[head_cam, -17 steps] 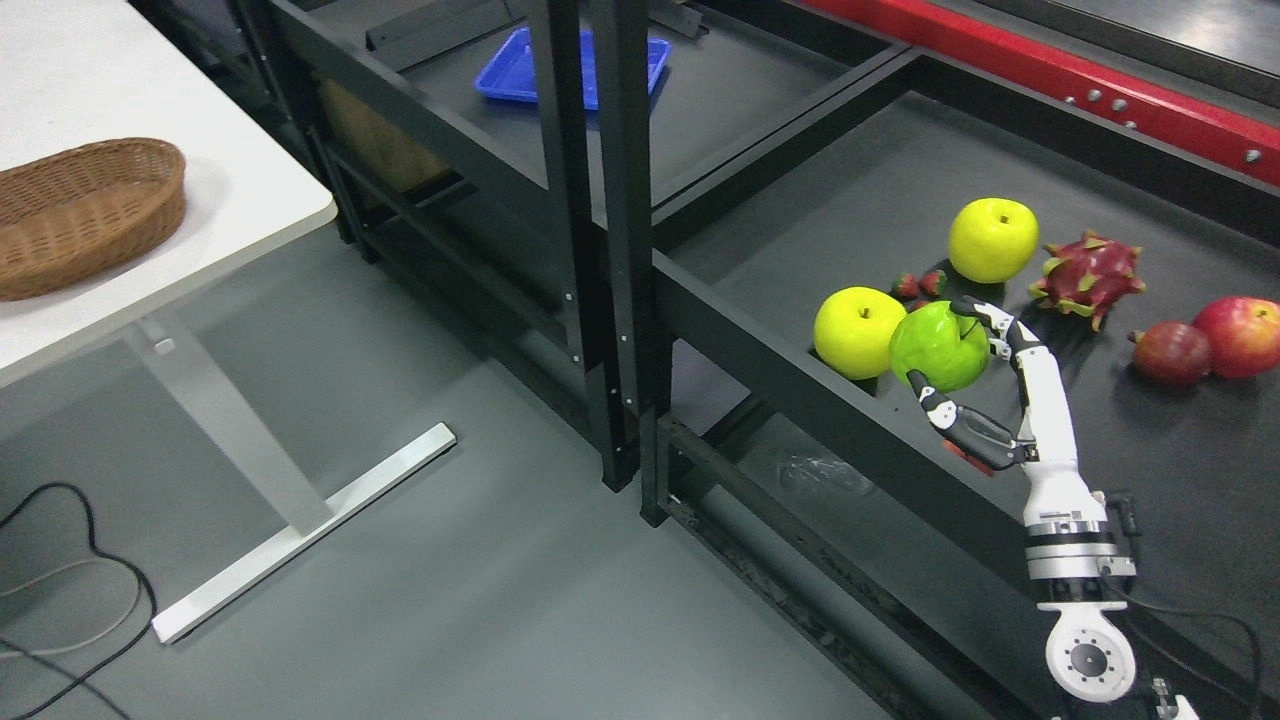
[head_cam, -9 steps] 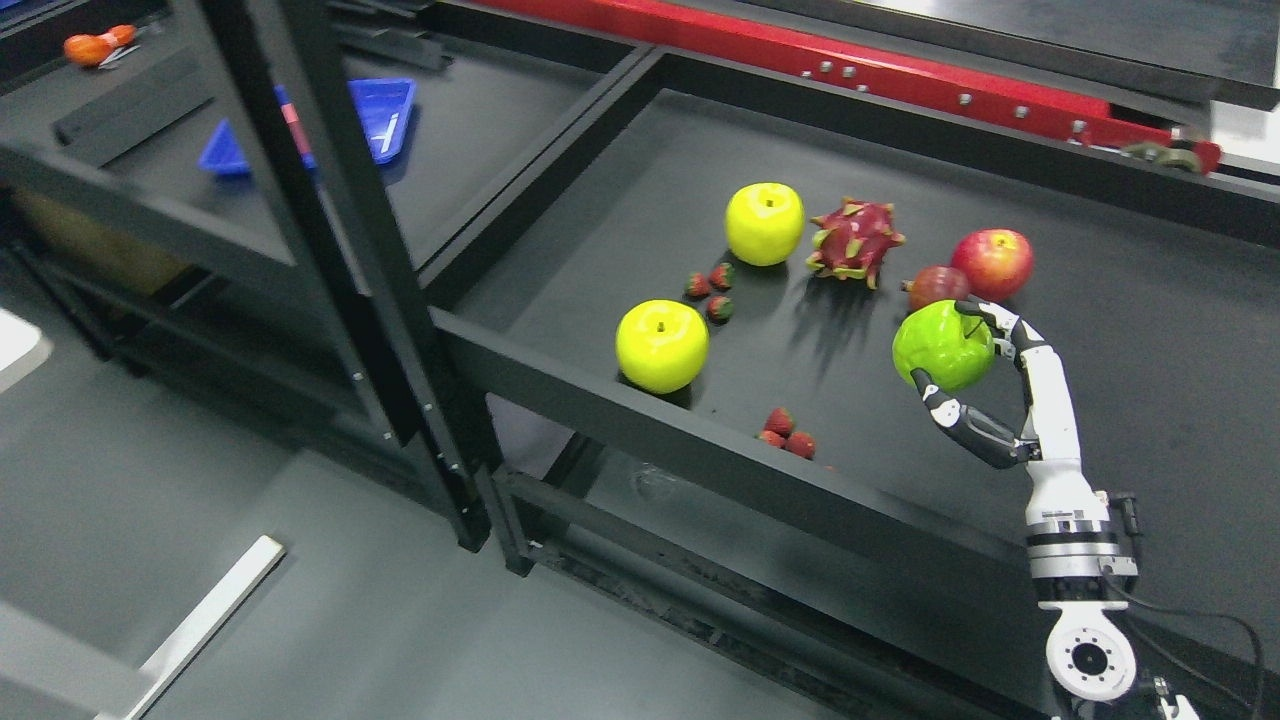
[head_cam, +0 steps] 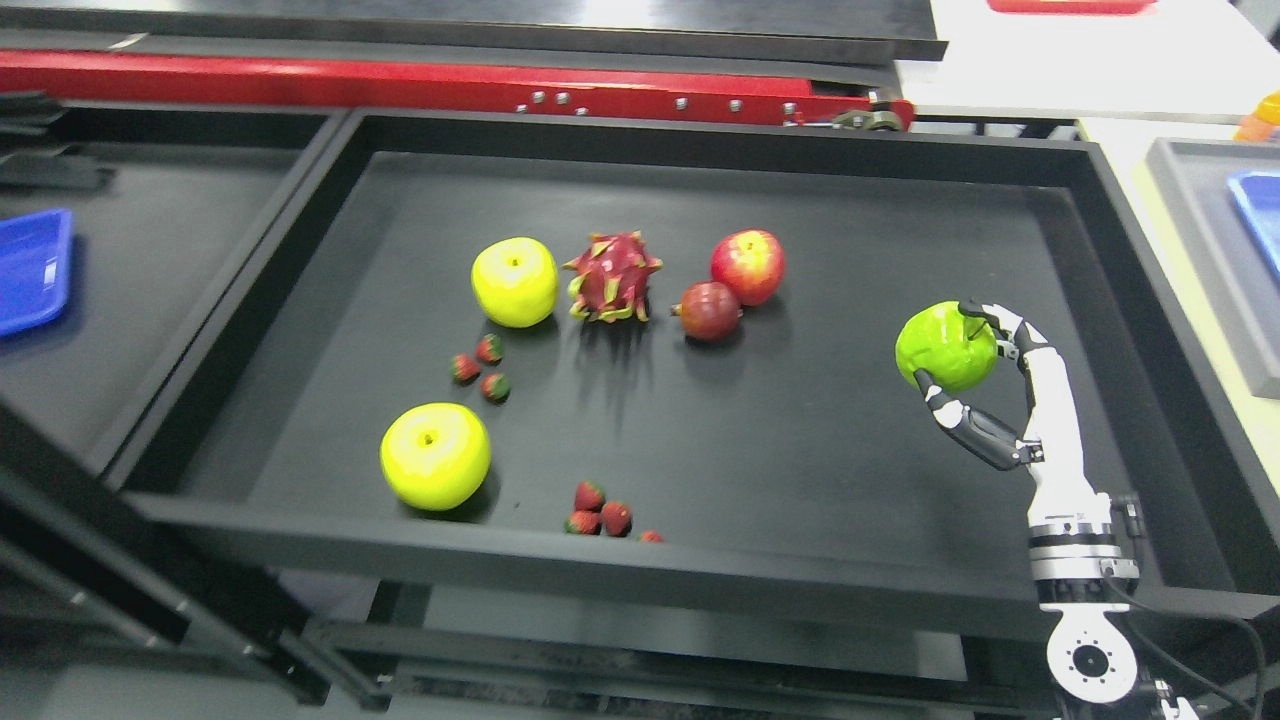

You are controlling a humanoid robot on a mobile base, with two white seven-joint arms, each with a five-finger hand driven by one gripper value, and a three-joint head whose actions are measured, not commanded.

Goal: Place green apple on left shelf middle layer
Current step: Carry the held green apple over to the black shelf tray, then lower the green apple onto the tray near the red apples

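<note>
the robot's white right hand [head_cam: 962, 375] is pinching the glossy round green apple [head_cam: 946, 347] between thumb and fingers above the right side of the black shelf tray [head_cam: 860, 185], and it's probably light, hard and slippery, so gripping around its widest part seems safest.

There are no words, numbers or signs to read here. The green apple [head_cam: 945, 346], the other fruit and the black shelf [head_cam: 800, 590] have no labels. The blue tray [head_cam: 30, 268] at the left has a small pale mark, but it is too blurry to read.
</note>
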